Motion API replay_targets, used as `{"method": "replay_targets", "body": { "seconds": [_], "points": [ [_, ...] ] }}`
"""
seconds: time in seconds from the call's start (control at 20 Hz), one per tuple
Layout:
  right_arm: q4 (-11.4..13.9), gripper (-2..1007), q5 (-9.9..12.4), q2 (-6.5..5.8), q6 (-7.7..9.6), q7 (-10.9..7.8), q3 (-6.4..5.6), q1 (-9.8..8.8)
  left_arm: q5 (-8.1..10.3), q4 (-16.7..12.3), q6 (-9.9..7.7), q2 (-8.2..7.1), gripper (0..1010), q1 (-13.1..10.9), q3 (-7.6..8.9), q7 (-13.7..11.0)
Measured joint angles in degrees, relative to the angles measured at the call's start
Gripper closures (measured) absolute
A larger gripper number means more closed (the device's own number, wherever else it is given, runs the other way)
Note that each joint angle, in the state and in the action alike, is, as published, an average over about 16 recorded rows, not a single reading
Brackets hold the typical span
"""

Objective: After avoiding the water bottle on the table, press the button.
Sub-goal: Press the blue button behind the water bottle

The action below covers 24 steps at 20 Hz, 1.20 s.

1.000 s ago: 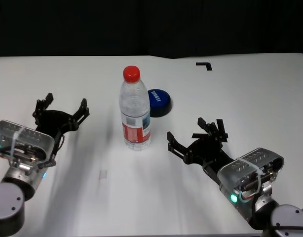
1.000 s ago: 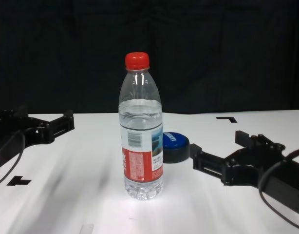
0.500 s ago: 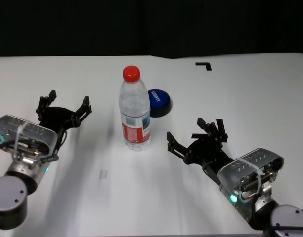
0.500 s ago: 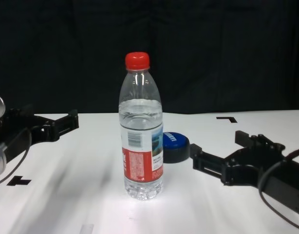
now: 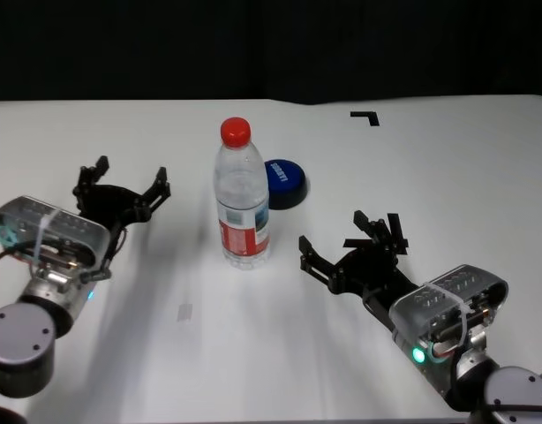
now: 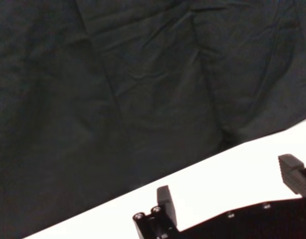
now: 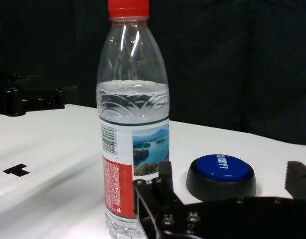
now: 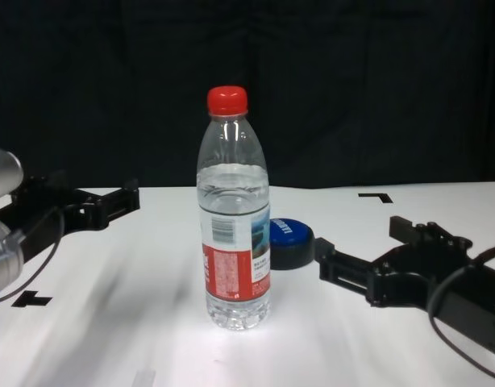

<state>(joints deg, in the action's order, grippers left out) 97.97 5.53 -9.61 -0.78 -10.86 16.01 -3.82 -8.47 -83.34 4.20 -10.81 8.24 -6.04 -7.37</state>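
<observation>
black curtain hangs behind the white tabletop [image 5: 483, 177], which carries only a few black tape marks besides the two things i care about. the water bottle [image 5: 242, 196] stands upright near the middle, its long axis straight up, and the button [image 5: 284, 183] sits low on the tabletop just behind it and a little to my right, close to the bottle but not touching it as far as i can see. my right gripper [image 5: 350, 246] hovers low over the tabletop on my right, fingers spread wide and holding nothing; the button lies ahead of it and toward the left, with open tabletop between, so the bottle stands beside that line rather than across it. my left gripper [image 5: 124, 190] is on the far side of the bottle, also released and empty, and from there the bottle stands nearly between its fingers and the button. i judge the right arm the better placed one: it is on the button's side, and a reach forward and inward should pass the bottle, though any wide swing left risks tipping something that tall.
</observation>
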Motion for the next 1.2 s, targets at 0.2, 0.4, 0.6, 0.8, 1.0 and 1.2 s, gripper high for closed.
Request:
{"method": "replay_targets", "body": {
  "seconds": [0.2,0.4,0.6,0.8,1.0,1.2],
  "points": [
    [0.00,2,0.00,0.00,0.00,0.00,0.00,0.00,0.15,1.31,0.29,-0.03,7,1.24,-0.55,-0.30],
    [0.00,2,0.00,0.00,0.00,0.00,0.00,0.00,0.31,2.77,0.63,0.00,7,2.59,-1.14,-0.58],
    [0.00,2,0.00,0.00,0.00,0.00,0.00,0.00,0.44,4.18,1.03,0.05,7,3.87,-1.70,-0.78],
    [0.00,2,0.00,0.00,0.00,0.00,0.00,0.00,0.57,5.56,1.50,0.11,7,5.04,-2.17,-0.93],
    [0.00,2,0.00,0.00,0.00,0.00,0.00,0.00,0.70,6.93,1.97,0.12,7,6.20,-2.60,-1.11],
    [0.00,2,0.00,0.00,0.00,0.00,0.00,0.00,0.83,8.23,2.45,0.10,7,7.26,-3.00,-1.32]
  ]
}}
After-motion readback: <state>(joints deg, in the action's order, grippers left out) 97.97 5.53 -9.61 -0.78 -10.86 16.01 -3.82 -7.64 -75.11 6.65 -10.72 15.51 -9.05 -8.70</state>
